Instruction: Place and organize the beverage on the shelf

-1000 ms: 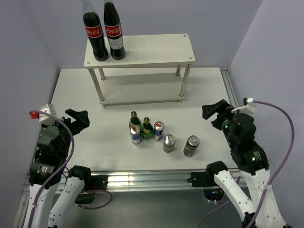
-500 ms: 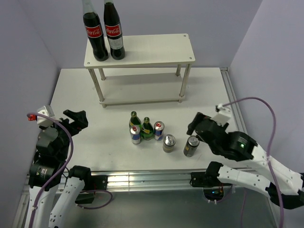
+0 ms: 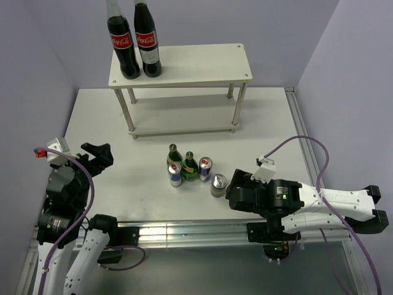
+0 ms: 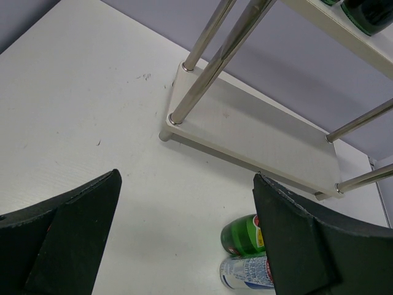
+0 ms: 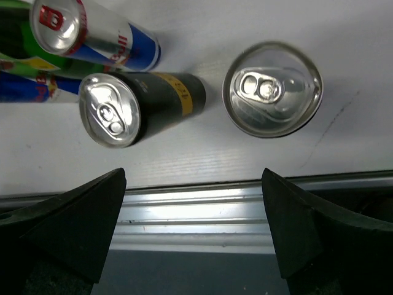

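**Jaws apart on both arms; six drinks on the desk, two on the shelf**

- Right jaws: spread wide, holding nothing, pointing down over the desk's (image 3: 141, 153) near edge. One black can (image 5: 272, 89) stands upright just ahead of the fingertips, not yet straddled. As the outermost drink it is probably the first pick.
- Second black can (image 5: 141, 107): upright, just left of the first.
- Blue cans (image 3: 206, 169) (image 3: 175, 175) and green bottles (image 3: 174, 157) (image 3: 190, 166): a tight mid-desk cluster, so outer-first picking looks wise.
- Left jaws: spread wide, holding nothing, raised at the left and facing the shelf, well apart from the drinks.
- Shelf (image 3: 184, 64): at the far side. Two cola bottles (image 3: 121, 40) (image 3: 147, 40) take the top board's left end, leaving the rest for drinks.
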